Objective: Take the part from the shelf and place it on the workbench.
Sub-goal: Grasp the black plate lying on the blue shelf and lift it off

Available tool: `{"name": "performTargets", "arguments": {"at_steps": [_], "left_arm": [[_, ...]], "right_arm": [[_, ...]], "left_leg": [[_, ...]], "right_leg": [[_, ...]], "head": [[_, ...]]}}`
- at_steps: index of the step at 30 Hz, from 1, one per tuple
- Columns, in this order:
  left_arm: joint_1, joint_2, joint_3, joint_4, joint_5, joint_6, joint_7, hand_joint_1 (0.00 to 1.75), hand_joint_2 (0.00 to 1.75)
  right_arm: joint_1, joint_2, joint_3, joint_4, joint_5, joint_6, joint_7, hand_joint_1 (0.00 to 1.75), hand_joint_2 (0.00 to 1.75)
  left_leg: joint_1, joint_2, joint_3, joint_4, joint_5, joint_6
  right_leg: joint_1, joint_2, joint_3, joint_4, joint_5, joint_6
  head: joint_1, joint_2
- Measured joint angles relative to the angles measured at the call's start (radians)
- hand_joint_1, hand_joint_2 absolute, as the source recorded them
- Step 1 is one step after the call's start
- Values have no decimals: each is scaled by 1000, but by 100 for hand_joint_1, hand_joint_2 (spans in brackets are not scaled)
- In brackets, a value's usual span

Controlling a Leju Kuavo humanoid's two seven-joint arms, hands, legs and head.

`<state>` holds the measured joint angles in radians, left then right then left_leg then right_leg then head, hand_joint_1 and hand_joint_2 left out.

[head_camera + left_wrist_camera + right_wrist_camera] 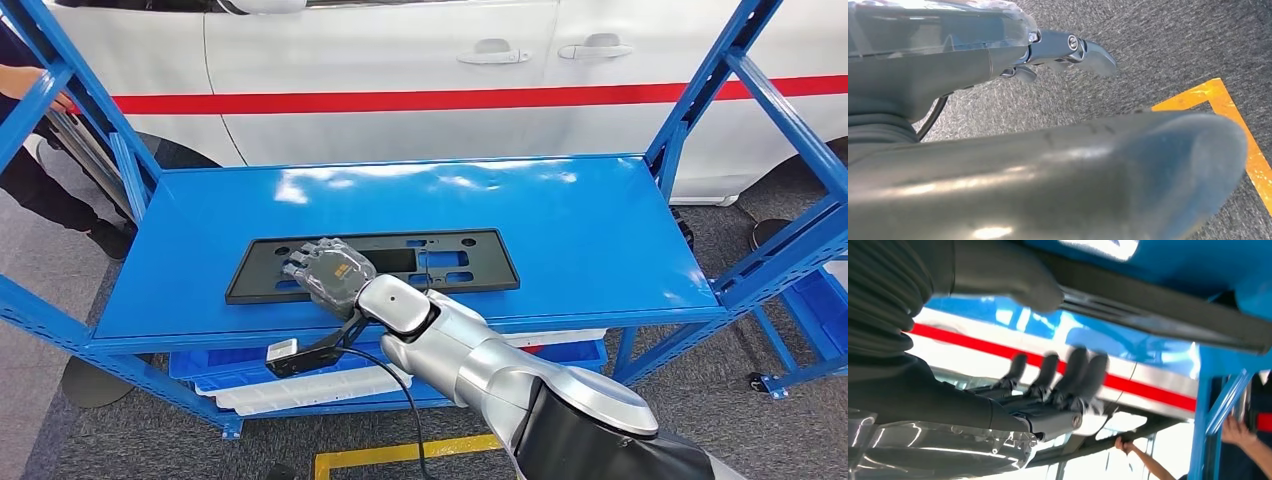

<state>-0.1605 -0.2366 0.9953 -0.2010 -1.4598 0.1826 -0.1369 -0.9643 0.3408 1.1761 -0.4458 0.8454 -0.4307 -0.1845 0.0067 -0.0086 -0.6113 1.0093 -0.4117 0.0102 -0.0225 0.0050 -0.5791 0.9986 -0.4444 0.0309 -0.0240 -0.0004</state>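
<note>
The right hand's fingers [1068, 372] are bent at the knuckles and a little apart, with the thumb [1013, 282] set across from them; nothing is clamped between them that I can see. From above, the right hand [328, 268] lies over the left-centre of the part [480, 262], a long flat black plate with cut-outs, the fingers reaching toward its far edge. Whether the pads are pressing on it or just above it, I cannot tell.

The part lies flat on the top blue shelf [590, 220], near the front edge and roughly parallel to it. The silver right arm comes in from below, a black cable trailing from the wrist. The left hand [1063, 50] hangs low over grey carpet with a yellow floor marking [1243, 145]; its fingers look tucked in on nothing, though I see too little to be sure.

Behind the shelf stands a white car with a red stripe [420, 100], and a person [30, 150] stands at the left upright, one hand on the frame.

The risk, as I judge it: a thin flat plate gives little to grip, so the fingers may slide off or just push it back. Held off-centre, it could tip and swing, strike the uprights, or drop. The person's nearness adds hazard.
</note>
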Motion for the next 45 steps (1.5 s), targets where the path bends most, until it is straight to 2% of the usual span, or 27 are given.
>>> {"name": "performTargets", "arguments": {"at_steps": [4,14,18,45], "left_arm": [[0,-1,0,0,0,-1,0,0,0],[-1,-1,0,0,1,-5,0,0,0],[-1,-1,0,0,2,-6,-4,0,0],[1,-1,-2,0,-3,-10,-7,0,0]], "right_arm": [[1,0,0,19,2,-44,-6,175,175],[11,2,0,47,12,-44,-10,175,175],[23,2,-1,57,20,-41,-16,0,175],[41,3,-8,72,50,-46,-43,0,175]], "left_leg": [[0,0,0,0,0,0],[0,0,0,0,0,0],[0,0,0,0,0,0],[0,0,0,0,0,0]], "right_leg": [[0,0,0,0,0,0],[0,0,0,0,0,0],[0,0,0,0,0,0],[0,0,0,0,0,0]], "head": [[0,0],[0,0],[0,0],[0,0]]}}
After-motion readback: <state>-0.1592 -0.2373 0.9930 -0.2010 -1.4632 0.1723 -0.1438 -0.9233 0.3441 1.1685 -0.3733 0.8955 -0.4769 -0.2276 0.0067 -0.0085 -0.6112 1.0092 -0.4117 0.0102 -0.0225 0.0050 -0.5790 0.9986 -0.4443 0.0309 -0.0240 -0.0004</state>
